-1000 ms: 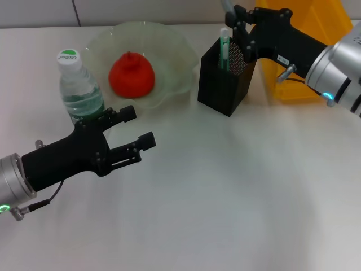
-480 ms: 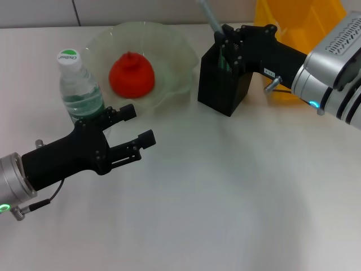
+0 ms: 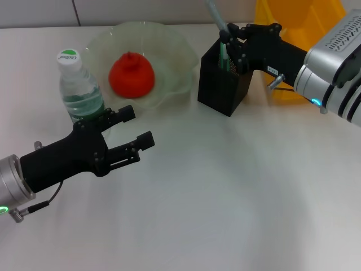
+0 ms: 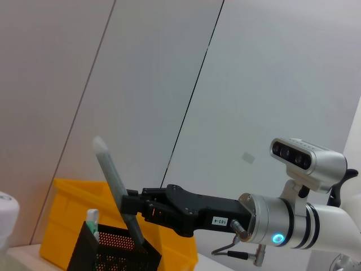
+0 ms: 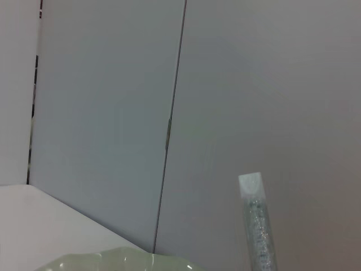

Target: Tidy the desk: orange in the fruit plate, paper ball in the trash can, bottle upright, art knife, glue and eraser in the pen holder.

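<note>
overhead, right hand [image 3: 232,44] lowers art knife [image 3: 215,16] into pen holder [image 3: 223,79].

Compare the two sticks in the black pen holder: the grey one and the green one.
The grey stick leans and rises far above the black pen holder; the green stick stands nearly upright and barely clears the rim. The grey stick is held in the right tool; the green stick stands free. The grey stick looks clear and glittery, the green stick opaque. Both reach inside the holder.

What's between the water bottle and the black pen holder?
In the head view, the fruit plate with the orange in it sits between the bottle and the pen holder.
</note>
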`<state>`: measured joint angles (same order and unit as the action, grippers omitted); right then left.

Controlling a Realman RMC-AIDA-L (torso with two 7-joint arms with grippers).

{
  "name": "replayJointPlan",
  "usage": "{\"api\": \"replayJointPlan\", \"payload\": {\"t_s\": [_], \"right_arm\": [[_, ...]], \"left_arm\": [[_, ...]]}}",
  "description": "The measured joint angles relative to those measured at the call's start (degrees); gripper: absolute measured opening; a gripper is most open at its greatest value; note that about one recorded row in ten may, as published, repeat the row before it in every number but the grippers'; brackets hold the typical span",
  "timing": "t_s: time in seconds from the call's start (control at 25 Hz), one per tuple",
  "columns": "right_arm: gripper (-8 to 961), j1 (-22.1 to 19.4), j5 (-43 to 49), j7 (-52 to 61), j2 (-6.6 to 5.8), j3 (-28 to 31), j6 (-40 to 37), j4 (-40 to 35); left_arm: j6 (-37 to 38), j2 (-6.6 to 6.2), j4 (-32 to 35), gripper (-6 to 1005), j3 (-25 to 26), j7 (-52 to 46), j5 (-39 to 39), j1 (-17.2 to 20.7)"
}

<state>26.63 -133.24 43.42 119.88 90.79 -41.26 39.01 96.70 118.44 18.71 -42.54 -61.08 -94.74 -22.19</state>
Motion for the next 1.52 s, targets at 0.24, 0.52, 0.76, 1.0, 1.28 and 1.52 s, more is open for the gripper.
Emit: {"api": "replayJointPlan", "payload": {"t_s": [0.24, 0.52, 0.76, 1.0, 1.28, 1.52], "right_arm": [[136, 0.42, 0.0, 0.0, 0.0, 0.0, 0.05, -0.05], [266, 0.09, 0.0, 0.55, 0.0, -0.16, 0.05, -0.04], [492, -0.48, 0.0, 2.1, 0.0, 0.11, -0.62, 0.29], [655, -1.32, 0.03, 5.96, 0.01, 2.32, -2.63, 0.6], [768, -3.25, 1.2, 19.26, -0.36, 6.37, -9.8, 1.96], [776, -6.1, 13.23, 37.36, -0.45, 22.42, -32.62, 4.88]], "left_arm": [[0.48, -0.06, 0.1, 838, 0.0, 0.0, 0.0, 0.12], [0.61, -0.15, 0.24, 838, 0.14, 0.0, -0.01, 0.24], [0.63, -0.15, 0.43, 838, 0.42, 0.0, -0.01, 0.23], [0.76, -0.18, 0.53, 838, 0.42, 0.0, -0.01, 0.22], [1.69, -0.22, 0.56, 838, 0.22, 0.41, -0.07, 0.22], [2.05, -0.17, 0.62, 837, -0.01, 0.85, -0.31, 0.17]]}}
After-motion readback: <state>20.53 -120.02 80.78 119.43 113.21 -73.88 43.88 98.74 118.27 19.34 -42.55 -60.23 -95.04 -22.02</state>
